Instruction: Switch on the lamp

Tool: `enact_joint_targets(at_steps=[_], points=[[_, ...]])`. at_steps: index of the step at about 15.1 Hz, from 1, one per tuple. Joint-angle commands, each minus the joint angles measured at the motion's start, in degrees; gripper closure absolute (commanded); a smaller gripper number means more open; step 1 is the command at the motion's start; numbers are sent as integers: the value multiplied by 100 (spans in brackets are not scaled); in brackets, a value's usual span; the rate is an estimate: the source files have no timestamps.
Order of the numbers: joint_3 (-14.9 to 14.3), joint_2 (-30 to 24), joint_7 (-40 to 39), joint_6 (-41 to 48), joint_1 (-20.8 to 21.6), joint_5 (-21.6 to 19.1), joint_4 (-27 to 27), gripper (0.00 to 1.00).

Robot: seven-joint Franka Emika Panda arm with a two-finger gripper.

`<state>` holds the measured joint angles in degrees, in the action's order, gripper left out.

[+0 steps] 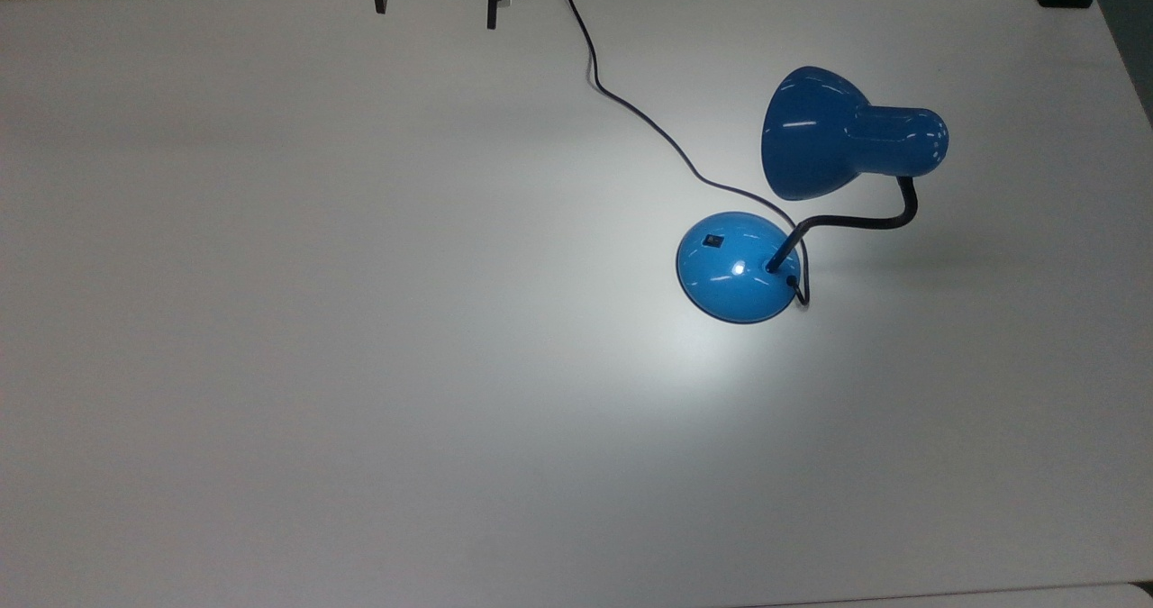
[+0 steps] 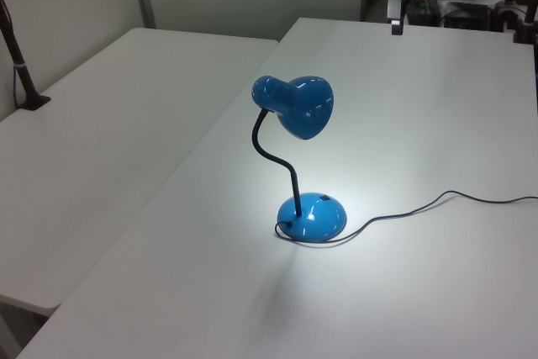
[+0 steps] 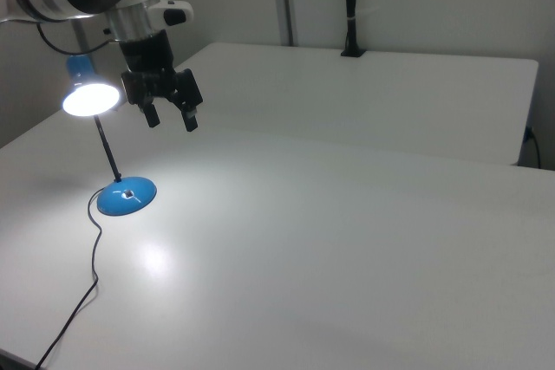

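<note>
One right view shows the lamp (image 3: 95, 101) lit, the hand (image 3: 172, 119) released

End effector (image 1: 434, 9) partly cropped above

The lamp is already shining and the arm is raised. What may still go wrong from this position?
Two risks, as judgements. The lamp is lit, so another press on the switch would turn it off. The cord runs across the table and passes close to the open gripper in the top view, so a low move there might snag it and drag the lamp.
</note>
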<state>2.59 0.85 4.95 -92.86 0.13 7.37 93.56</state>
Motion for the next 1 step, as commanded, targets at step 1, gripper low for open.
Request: enact_joint_targets(at_steps=[1], points=[[-48,-128,33,128,40,10,65,0]])
